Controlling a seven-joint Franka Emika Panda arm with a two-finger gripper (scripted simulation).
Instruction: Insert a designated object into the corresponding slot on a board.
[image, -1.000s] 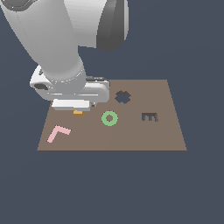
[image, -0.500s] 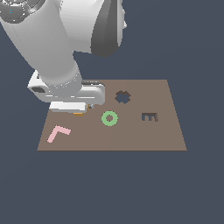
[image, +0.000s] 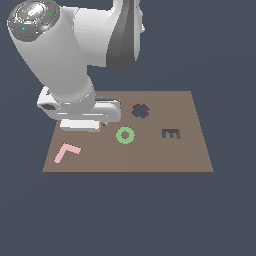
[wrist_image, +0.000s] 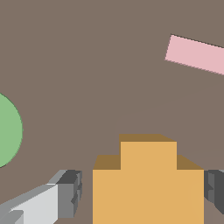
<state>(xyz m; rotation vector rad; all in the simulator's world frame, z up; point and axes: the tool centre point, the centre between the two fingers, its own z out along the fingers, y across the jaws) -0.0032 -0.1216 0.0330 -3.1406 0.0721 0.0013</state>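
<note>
Across the bench I see the brown board (image: 190, 150) lying flat, with my arm (image: 65, 65) bulking over its ten o'clock corner in the exterior view. Low over the board near that corner sits the tool (wrist_image: 140, 192), and in the wrist view its two dark fingers (wrist_image: 70, 192) stand on either side of the orange cross block (wrist_image: 148, 183); I cannot tell whether they press on it or merely flank it. From the exterior view the arm hides that block almost wholly. At one o'clock from the board's middle lies the cross-shaped slot (image: 140, 111), dark and unfilled, well apart from the tool. At three o'clock sits the E-shaped cutout (image: 171, 133). Near the middle lies the green ring (image: 125, 135), and at eight o'clock the pink piece (image: 66, 152).
</note>
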